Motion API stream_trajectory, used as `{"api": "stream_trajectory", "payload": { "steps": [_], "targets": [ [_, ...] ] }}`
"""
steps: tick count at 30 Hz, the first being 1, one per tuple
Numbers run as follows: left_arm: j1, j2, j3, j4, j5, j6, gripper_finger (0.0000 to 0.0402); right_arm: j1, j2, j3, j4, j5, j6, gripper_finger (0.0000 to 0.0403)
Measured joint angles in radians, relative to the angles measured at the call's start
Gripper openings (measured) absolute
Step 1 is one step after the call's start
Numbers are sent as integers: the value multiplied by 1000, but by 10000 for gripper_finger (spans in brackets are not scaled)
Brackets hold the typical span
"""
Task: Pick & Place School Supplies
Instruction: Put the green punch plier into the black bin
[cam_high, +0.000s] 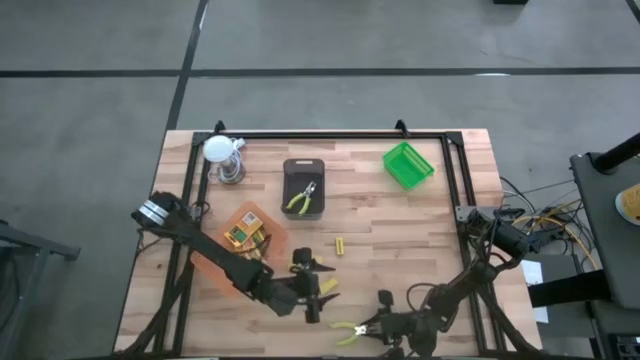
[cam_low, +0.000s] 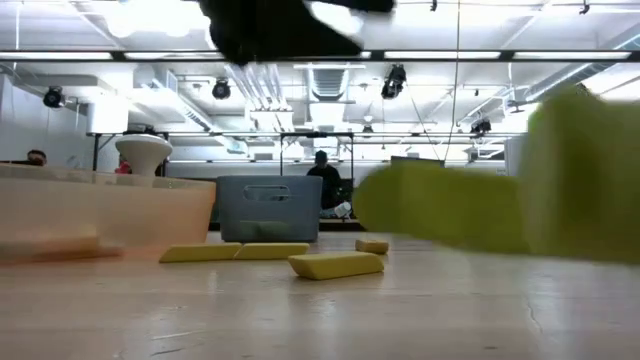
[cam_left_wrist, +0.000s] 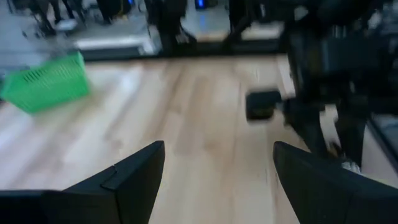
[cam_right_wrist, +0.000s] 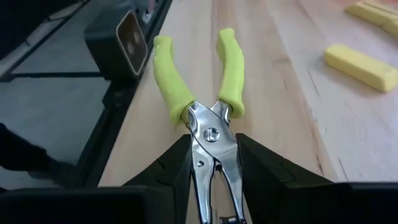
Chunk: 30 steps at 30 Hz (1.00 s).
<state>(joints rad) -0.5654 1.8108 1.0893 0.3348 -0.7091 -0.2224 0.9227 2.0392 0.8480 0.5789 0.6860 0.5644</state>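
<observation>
My right gripper is near the table's front edge, shut on lime-handled pliers. My left gripper hovers open beside it, a little farther in, with nothing between its fingers. Short yellow sticks lie flat on the wood near the left gripper. Another stick lies toward the table's middle. The orange tray holds yellow-green boxes. A second lime-handled tool lies in the black tray. My right gripper pinches the pliers' metal head between its two fingers, just behind the pivot. The fingers lie along the tool, and the two lime handles stick out ahead of them, spread apart. In the low view the handles appear clear of the table.
A green basket stands at the far right. A white-topped metal object stands at the far left. A black frame runs along the table's far edge and sides. Bare wood lies between the black tray and the green basket.
</observation>
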Motion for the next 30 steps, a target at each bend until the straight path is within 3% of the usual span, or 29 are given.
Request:
{"api": "stream_trajectory", "payload": {
  "steps": [4,14,19,26,30],
  "targets": [
    [3,-85,0,2,-30,53,305,0,0,22,0,77,0,109],
    [3,-272,0,-2,-54,116,305,-17,-2,114,0,460,-15,110],
    [4,-364,0,-43,-53,152,305,-73,-3,205,1,469,-123,108],
    [4,-528,0,-348,-53,171,305,-169,-15,310,1,470,-307,109],
    [4,-626,0,-513,-52,139,305,-214,-57,290,2,469,-236,109]
  ]
}}
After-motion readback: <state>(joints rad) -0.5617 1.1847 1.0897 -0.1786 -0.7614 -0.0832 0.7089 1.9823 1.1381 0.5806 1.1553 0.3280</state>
